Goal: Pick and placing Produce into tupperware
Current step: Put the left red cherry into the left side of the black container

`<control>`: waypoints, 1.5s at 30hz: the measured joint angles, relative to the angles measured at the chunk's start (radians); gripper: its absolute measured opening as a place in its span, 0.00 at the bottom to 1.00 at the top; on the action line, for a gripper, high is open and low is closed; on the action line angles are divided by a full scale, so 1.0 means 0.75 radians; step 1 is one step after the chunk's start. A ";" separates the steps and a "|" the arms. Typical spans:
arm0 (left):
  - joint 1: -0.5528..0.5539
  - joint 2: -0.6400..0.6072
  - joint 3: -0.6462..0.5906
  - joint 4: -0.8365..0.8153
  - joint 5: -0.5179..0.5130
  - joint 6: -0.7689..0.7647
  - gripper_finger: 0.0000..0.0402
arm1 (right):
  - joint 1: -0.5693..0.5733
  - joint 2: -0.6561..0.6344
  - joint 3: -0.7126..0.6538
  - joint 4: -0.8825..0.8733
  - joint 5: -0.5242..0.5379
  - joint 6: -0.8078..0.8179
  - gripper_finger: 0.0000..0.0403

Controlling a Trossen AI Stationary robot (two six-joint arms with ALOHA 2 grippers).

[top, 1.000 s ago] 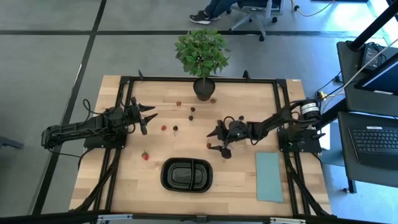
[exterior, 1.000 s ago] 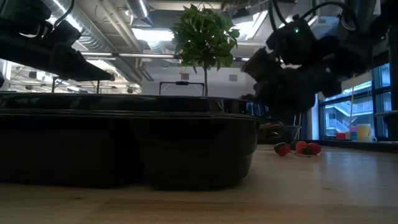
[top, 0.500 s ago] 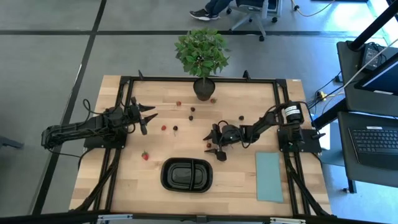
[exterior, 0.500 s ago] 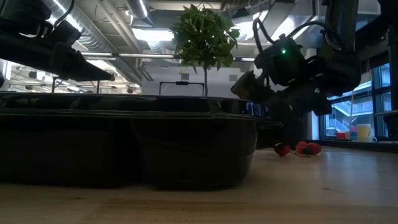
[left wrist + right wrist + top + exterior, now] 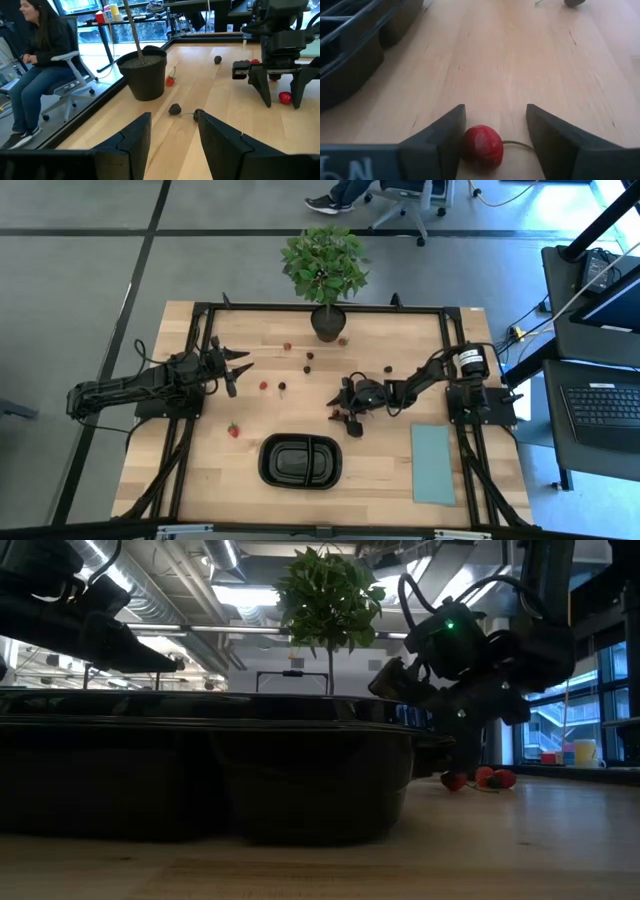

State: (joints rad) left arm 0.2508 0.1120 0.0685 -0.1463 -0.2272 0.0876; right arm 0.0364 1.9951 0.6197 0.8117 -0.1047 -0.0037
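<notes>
My right gripper (image 5: 341,411) is open and low over the table's middle, its fingers pointing down on either side of one small red fruit (image 5: 482,145) that lies on the wood. The right wrist view shows the same red fruit (image 5: 284,97) between those fingers. The black two-compartment tray (image 5: 300,461) sits near the front edge, just left of and nearer than this gripper. Several more red and dark fruits lie scattered, among them one red fruit (image 5: 234,431) and a dark fruit (image 5: 282,386). My left gripper (image 5: 236,365) waits open above the table's left side. My right gripper has the red fruit (image 5: 479,142) close against the inner side of one finger (image 5: 451,131), with a gap to the other finger. Whether that finger touches the fruit, I cannot tell. The fruit rests on the table.
A potted green plant (image 5: 325,270) stands at the far edge, with fruits (image 5: 170,81) near its pot. A pale teal sheet (image 5: 433,463) lies at the right front. Bare wood stretches between the tray and my right gripper. A person sits beyond the table's far side (image 5: 35,75).
My right gripper has moved down, until its open fingers stand around the red fruit. The fruit and tray have stayed where they were.
</notes>
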 joint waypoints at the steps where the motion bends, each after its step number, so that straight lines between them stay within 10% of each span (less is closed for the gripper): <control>1: 0.000 0.000 0.000 0.000 0.000 0.000 0.40 | 0.000 -0.006 0.003 -0.025 0.000 0.008 0.51; 45: 0.000 0.000 0.000 -0.003 0.000 0.000 0.40 | 0.003 -0.126 -0.009 -0.259 0.033 0.069 0.45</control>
State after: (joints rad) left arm 0.2508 0.1120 0.0685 -0.1482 -0.2272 0.0873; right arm 0.0383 1.9007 0.6132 0.6176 -0.0797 0.0483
